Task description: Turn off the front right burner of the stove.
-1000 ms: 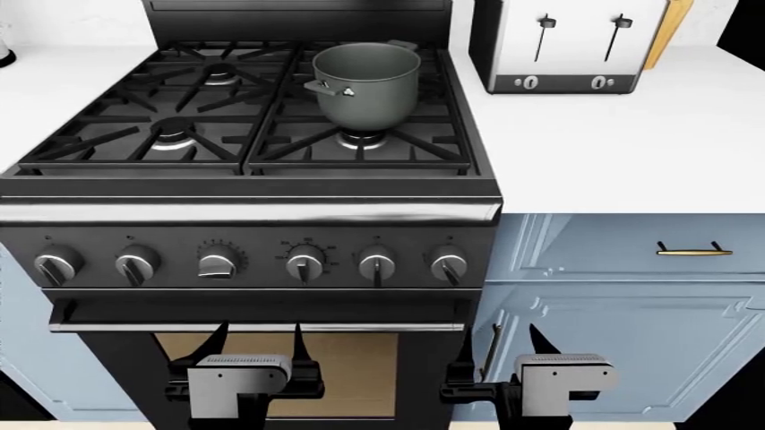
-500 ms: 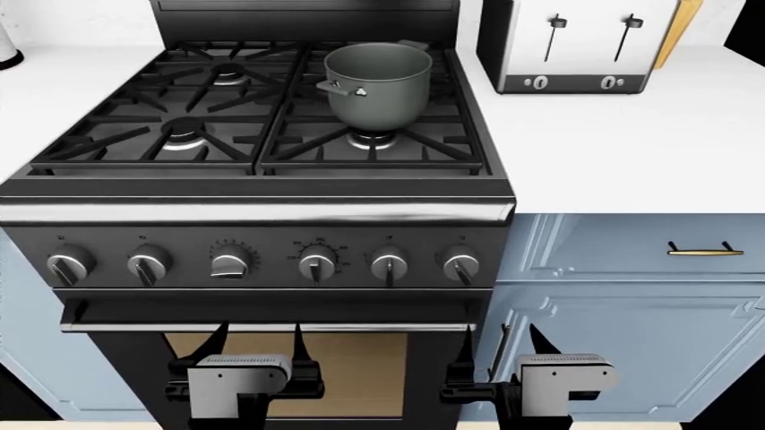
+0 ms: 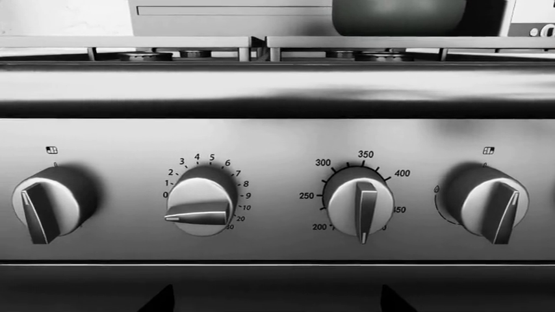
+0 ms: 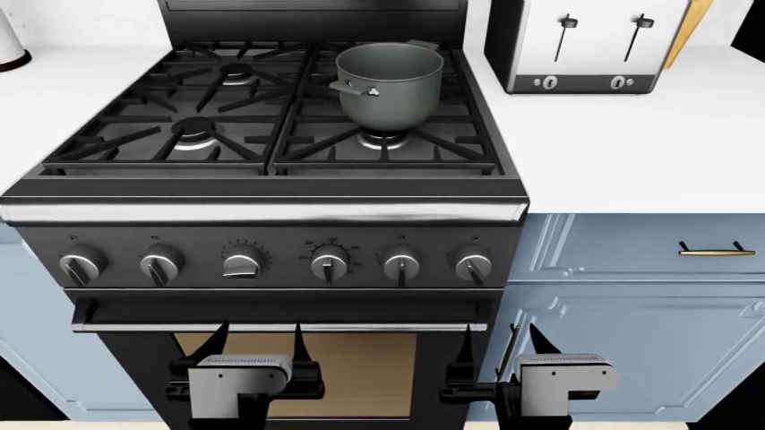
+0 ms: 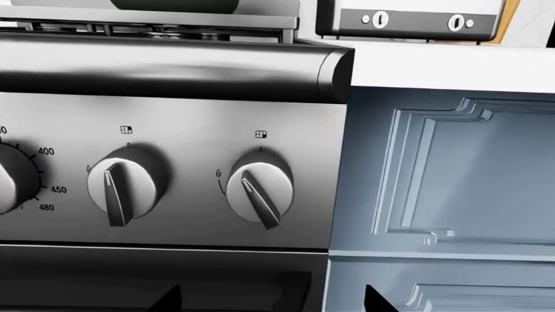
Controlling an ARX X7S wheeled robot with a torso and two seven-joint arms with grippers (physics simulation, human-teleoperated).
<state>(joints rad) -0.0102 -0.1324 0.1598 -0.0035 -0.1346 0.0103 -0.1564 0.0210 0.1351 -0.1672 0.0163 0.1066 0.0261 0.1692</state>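
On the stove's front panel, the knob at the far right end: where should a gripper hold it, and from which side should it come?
Grip the rightmost knob by its raised flat bar, one finger on each flat face. Come straight at the stove front, since the knob juts out from the panel. The bar leans off vertical, so roll the right gripper to match. This looks best.

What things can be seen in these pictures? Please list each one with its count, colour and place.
stove: 1, black with chrome strip, centre, between white counters
burners: 4, dark with silvery rings, under black grates; front right burner lies under the pot
pot: 1, grey, on the right-hand grates
knobs: 6, silver, in a row on the front panel
oven door: 1, black, windowed, below the knobs
toaster: 1, silver and black, on the right counter
cabinets: pale blue, right of the stove; two gold handles
left gripper: 1, black fingers, open, before the oven door
right gripper: 1, black fingers, open, at the stove's right edge
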